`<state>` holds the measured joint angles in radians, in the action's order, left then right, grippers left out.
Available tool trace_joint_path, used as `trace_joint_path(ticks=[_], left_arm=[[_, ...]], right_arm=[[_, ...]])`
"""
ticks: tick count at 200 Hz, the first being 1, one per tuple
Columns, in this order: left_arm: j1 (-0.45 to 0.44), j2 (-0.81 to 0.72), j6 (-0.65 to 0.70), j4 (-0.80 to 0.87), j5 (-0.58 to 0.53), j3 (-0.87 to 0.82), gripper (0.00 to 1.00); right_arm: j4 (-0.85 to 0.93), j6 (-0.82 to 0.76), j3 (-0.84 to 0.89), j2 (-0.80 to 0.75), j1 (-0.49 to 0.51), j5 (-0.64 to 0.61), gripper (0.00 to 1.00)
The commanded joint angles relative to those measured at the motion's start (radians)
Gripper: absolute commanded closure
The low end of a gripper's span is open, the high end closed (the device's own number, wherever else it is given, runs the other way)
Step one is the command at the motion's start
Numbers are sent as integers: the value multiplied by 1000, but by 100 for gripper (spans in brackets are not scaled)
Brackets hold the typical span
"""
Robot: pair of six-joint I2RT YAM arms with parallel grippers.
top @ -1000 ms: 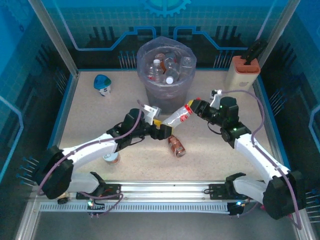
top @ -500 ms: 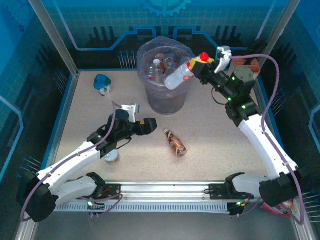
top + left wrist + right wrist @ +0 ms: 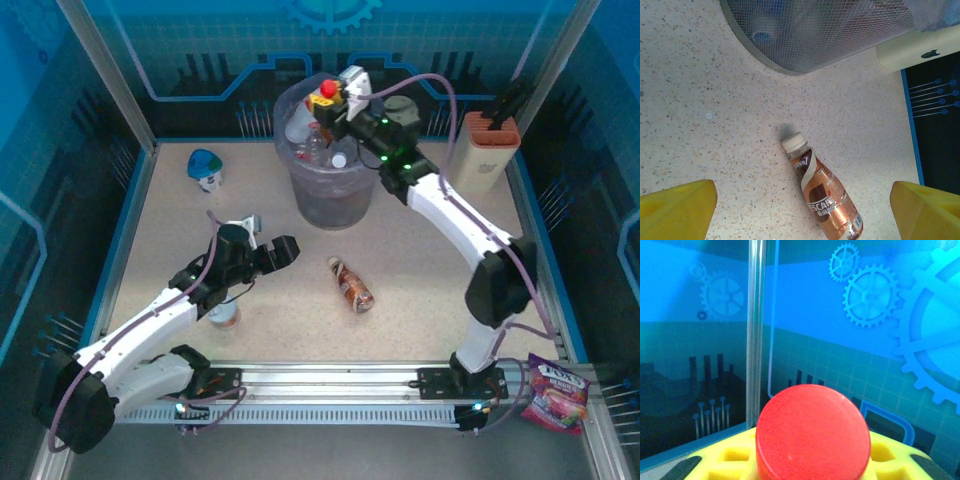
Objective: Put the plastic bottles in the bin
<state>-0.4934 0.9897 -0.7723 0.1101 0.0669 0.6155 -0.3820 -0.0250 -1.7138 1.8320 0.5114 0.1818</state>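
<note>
- Over the bin [image 3: 330, 195], your right gripper [image 3: 331, 101] pinches a red-capped bottle [image 3: 326, 92] just under its cap, above several bottles [image 3: 318, 147] lying inside the bag.
- On the speckled table [image 3: 430, 290], a copper-brown bottle [image 3: 827, 197] lies on its side ahead of your left gripper [image 3: 272, 252], whose fingers are spread wide.
- Teal gear-patterned walls [image 3: 875, 295] surround you.

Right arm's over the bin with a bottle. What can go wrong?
1. The bin looks well filled, so the red-capped bottle may bounce off the pile once the right gripper releases it.
2. The copper bottle lies on its side and may roll when the open left gripper closes.
</note>
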Motion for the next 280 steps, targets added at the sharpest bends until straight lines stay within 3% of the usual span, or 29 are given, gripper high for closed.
trace_joint_path(ticks=[1, 84, 154, 171, 189, 203, 232, 280], left_arm=[[7, -20, -3, 34, 2, -16, 9], [17, -28, 17, 44, -1, -28, 9], [17, -12, -4, -2, 21, -46, 9], [17, -14, -2, -1, 19, -46, 9], [17, -15, -2, -1, 23, -43, 9], [18, -15, -1, -1, 22, -43, 9], [18, -14, 5, -3, 22, -45, 9], [18, -9, 19, -6, 19, -37, 9]], right_arm=[[-25, -140, -91, 73, 30, -73, 70], [47, -271, 8, 132, 73, -142, 71], [160, -229, 52, 105, 72, -179, 72], [259, -217, -14, 108, 70, -185, 58], [349, -194, -78, 83, 70, -182, 31], [408, -175, -121, 49, 70, -181, 22], [481, -122, -181, -20, 56, -150, 20], [497, -26, -237, -27, 52, -82, 30]])
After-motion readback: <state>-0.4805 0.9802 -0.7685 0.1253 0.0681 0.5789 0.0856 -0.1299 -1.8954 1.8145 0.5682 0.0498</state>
